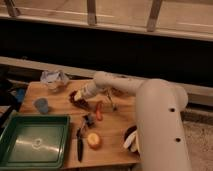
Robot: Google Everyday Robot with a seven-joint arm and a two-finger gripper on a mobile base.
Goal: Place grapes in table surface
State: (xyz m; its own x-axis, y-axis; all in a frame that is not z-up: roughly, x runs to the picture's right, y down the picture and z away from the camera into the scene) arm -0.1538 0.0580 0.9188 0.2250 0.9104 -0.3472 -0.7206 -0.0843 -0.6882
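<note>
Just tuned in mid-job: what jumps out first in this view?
The big white arm fills the right side and reaches left across the table. Its pincer is low over the dark grapes near the table's middle. At front left sits a green tray, with an orange carrot beside the grapes.

Far: pale vertical posts point(92, 12) before a light, lined floor point(120, 11) | Middle: wide dark panel point(130, 50) spanning left to right, pale ledge point(30, 64) along its foot | Near right: speckled grey flooring point(200, 142) | Light: dim, warm | Gripper point(76, 95): low over the table surface point(60, 104), left of centre
</note>
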